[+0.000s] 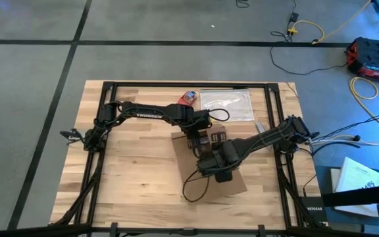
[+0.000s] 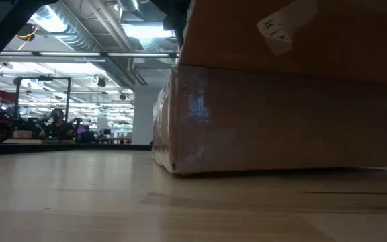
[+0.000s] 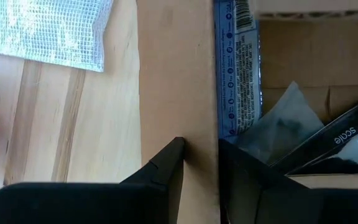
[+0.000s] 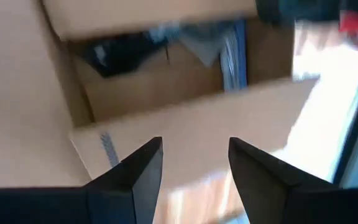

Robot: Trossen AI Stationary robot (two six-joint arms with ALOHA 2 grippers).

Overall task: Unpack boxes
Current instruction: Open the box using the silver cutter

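The brown cardboard box (image 1: 234,182) lies open on the middle of the table, and its taped side wall fills the low view (image 2: 281,114). My left gripper (image 1: 202,139) is at the box's far edge, shut on a flap (image 3: 176,74). Inside the box lie a blue packet (image 3: 235,68), dark bags and a black carton (image 3: 347,137). My right gripper (image 4: 194,162) hovers open over the near part of the box, above another flap (image 4: 229,121), touching nothing that I can see. The red-and-blue object (image 1: 189,97) and the clear plastic bag (image 1: 227,104) lie on the table beyond the box. My left gripper pinches the box's flap (image 3: 201,162) between its two fingers, at the flap's edge beside the opening. One finger (image 3: 163,171) lies on the flap's outer side, the other (image 3: 244,171) on the side of the box's inside. The box rests on the table.
The table's black frame rails (image 1: 176,84) run along its edges. The two arms cross close together over the box. A black cable loop (image 1: 193,187) hangs from the right arm over the table. Bare wood lies to the left (image 1: 130,171).
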